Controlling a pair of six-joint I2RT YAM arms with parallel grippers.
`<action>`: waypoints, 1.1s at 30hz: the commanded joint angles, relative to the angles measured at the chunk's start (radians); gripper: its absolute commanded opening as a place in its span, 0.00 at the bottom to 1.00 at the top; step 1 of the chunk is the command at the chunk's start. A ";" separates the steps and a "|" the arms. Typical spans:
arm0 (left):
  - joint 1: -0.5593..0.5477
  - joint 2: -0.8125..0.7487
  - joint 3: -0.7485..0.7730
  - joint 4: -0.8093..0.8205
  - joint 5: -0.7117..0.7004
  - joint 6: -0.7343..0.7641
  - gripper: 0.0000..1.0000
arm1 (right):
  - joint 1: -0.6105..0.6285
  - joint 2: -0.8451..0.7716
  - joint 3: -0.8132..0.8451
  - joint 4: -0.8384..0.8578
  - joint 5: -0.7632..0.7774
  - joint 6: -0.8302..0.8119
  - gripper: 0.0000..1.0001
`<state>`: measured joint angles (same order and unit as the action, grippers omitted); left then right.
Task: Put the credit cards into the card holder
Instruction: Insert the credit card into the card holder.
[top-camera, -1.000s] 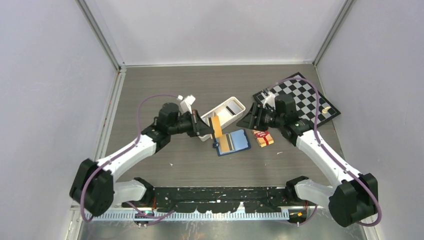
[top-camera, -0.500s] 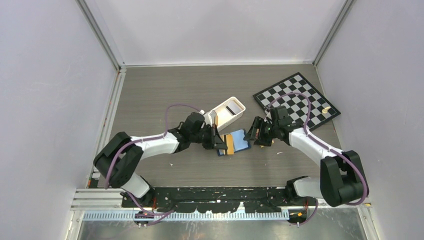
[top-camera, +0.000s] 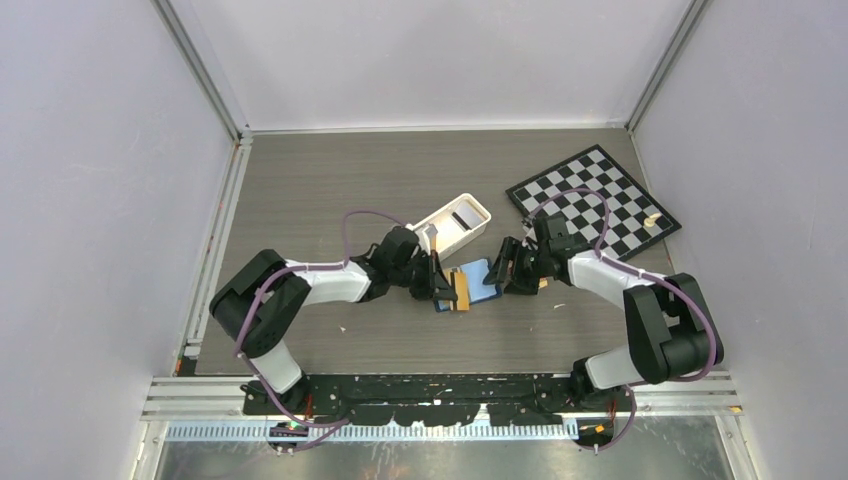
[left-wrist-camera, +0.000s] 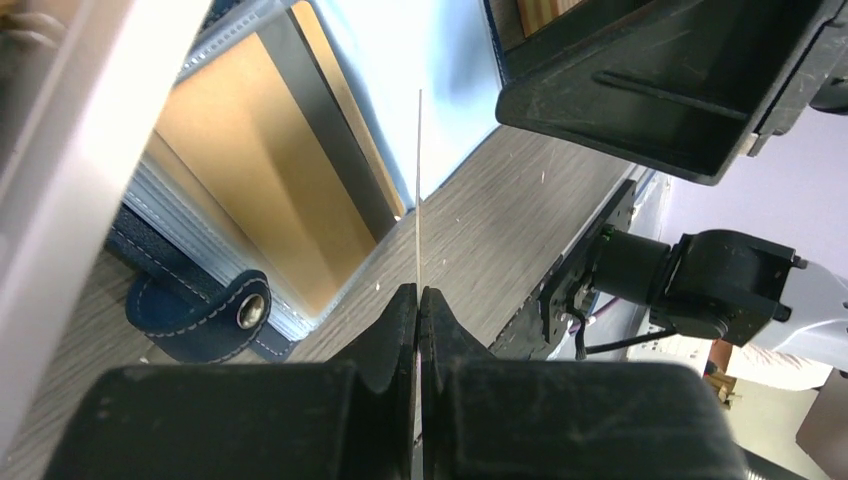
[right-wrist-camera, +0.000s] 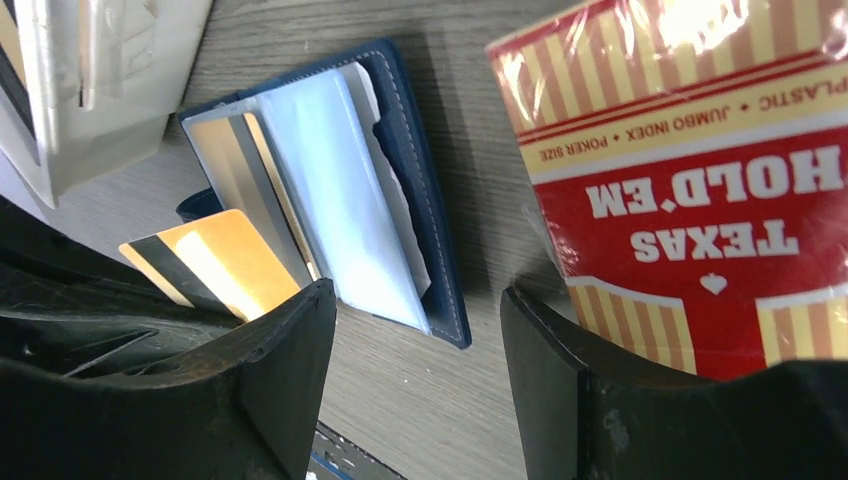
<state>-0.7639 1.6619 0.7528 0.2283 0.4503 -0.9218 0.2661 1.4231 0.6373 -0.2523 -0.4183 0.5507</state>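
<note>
Two arms lean in low over the grey wood table, tips nearly meeting at the card holder — navy, lying open & flat on the table just in front of the white tray, roughly mid-table. L gripper is clamped tight on a gold card: its wrist cam shows the card edge-on, a thin line rising from btwn the pressed-together fingertips. From the R wrist cam the same card shows a black stripe along one side & sits tilted at the holder's left half, by the snap strap; can't tell if its front edge is in a slot or only resting on top. Holder's left page has a tan card w/ a grey stripe tucked in a slot; right page carries clear sleeves, slightly lifted. R gripper has its fingers wide apart w/ nothing btwn them, hovering over the holder's right edge — contact w/ the holder can't be judged. Just right of the holder lies a red & yellow striped pack marked TEXAS HOLD'EM, in shiny wrap, mostly hidden by the R arm in the top view. Checkerboard lies tilted at the far right, well apart from the holder.
</note>
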 joint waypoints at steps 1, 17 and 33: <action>-0.003 0.020 0.050 0.042 -0.021 -0.007 0.00 | -0.001 0.028 0.008 0.070 -0.032 -0.016 0.67; -0.002 0.042 0.064 -0.013 -0.069 -0.013 0.00 | 0.017 0.134 0.024 0.074 -0.002 0.015 0.15; 0.021 0.031 -0.003 0.002 -0.118 -0.112 0.00 | 0.018 0.111 0.013 0.007 0.087 0.032 0.00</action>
<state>-0.7517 1.7123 0.7712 0.2066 0.3740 -0.9993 0.2794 1.5410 0.6495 -0.1673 -0.4469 0.6010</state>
